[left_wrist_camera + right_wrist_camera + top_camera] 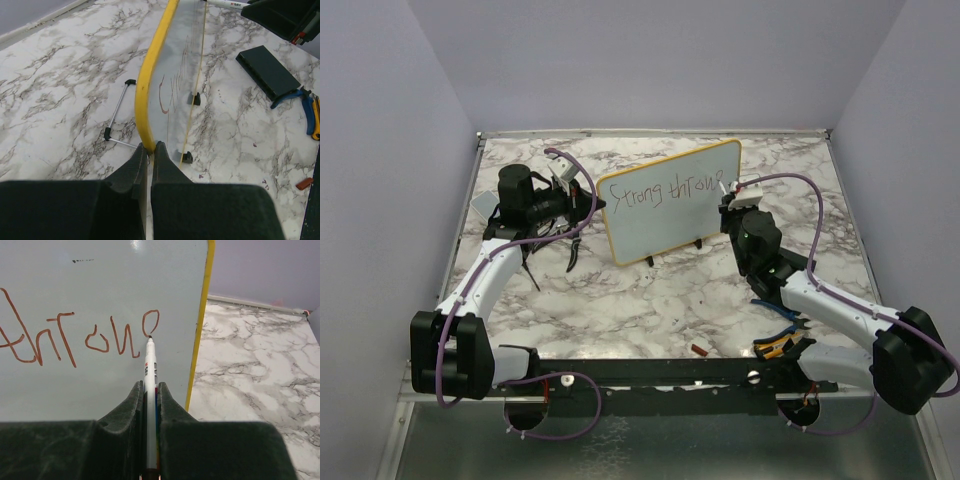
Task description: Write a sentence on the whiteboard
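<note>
Arms outstretched, left claw (151, 146) tight on the whiteboard (177, 65) frame, right claw (150, 386) tight around a marker (150, 362) at the sentence (65, 337).

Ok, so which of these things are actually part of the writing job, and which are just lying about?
In use: whiteboard, the half-written sentence, marker in the right gripper, left gripper pinching the whiteboard's edge.
Lying about: black slab, pliers, wire bracket, small red scrap.
</note>
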